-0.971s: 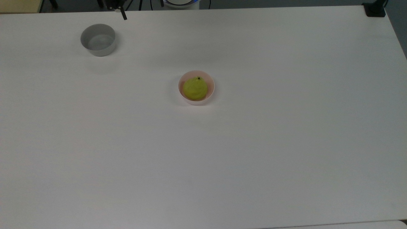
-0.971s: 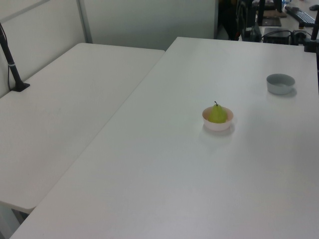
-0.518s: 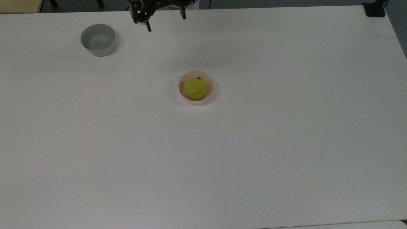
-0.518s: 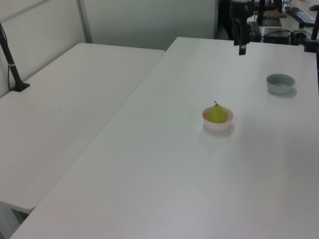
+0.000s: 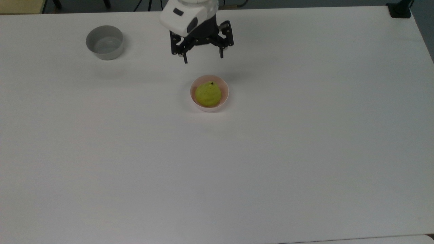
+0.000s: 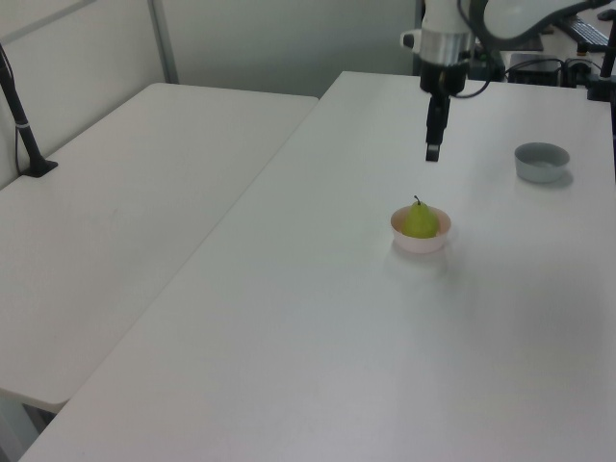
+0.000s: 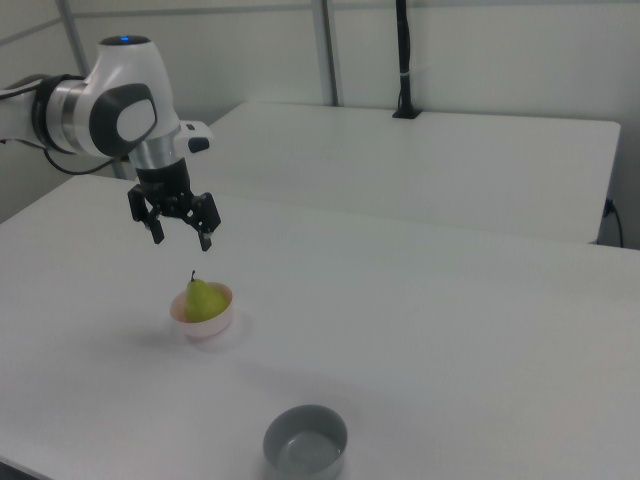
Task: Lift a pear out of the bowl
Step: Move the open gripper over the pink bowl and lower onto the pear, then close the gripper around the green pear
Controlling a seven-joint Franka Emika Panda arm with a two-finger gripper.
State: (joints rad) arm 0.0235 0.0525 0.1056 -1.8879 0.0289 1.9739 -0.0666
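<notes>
while the gripper (image 5: 202, 57) hangs above the table (image 5: 305, 152) with its jaws spread wide and empty, the pear (image 5: 208, 94) sits stem-up inside the pink bowl (image 5: 226, 98), near the middle of the tabletop. in the right view the gripper (image 7: 182, 236) is above the pear (image 7: 203, 299) and slightly toward the right view's left, well apart from the fruit. in the left view the fingers (image 6: 433, 149) hang over the table beyond the bowl (image 6: 421, 241). the step in hand appears to be the approach: the task has barely begun, since the fruit is untouched. to do it well, the gripper should likely be centred over the pear's broad lower body before descending, so that the fingers straddle the fruit without clipping the bowl rim. a slow descent would help, as the bowl looks light and could slide or tip if struck. closing low on the rounded body, rather than on the tapering neck or dark stem, seems likelier to hold. a grey bowl (image 5: 104, 42) stands well apart, toward the top view's upper left, and plays no part.
</notes>
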